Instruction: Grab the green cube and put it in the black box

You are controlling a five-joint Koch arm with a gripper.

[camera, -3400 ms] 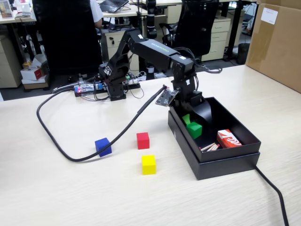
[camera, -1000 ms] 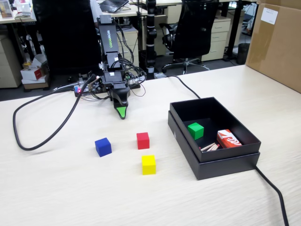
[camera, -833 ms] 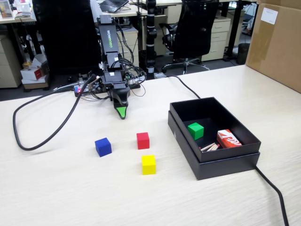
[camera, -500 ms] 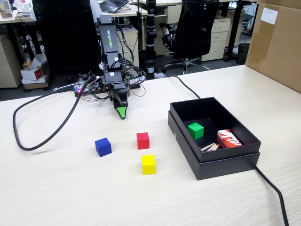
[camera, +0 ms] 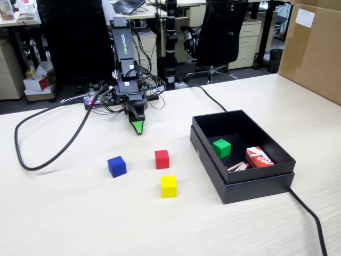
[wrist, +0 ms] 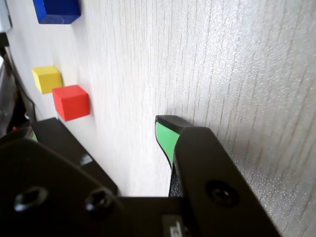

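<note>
Green cube [camera: 221, 148] sits inside the black box [camera: 213, 154], on the floor near the box's left wall as the fixed view shows it, apart from the other contents. Box stands toward the right edge of the tabletop [camera: 80, 213]. Judged from this layout, the placement looks done.

Gripper [camera: 138, 127] is folded down at the far edge of the tabletop, tip just above or on the wood, well apart from the box. It has hold of nothing. One green-faced tip shows clearly in the wrist view [wrist: 167, 136], with the other jaw at the left edge, so I can tell the jaws stand well apart.

Handling, as judgement: the cube looks solid, rigid and light, with flat matte faces. It should not crush or slip much. Best hold is across two opposite side faces, from above. The near box wall leaves little room for a jaw on that side.

Count:
- green cube: 1, in box
- blue cube [camera: 116, 166]: 1
- red cube [camera: 162, 159]: 1
- yellow cube [camera: 168, 186]: 1, all three mid-tabletop, left of the box
- black box: 1
- red-and-white carton [camera: 259, 157]: 1, in the box's right corner, thin sticks beside it, number unclear
</note>
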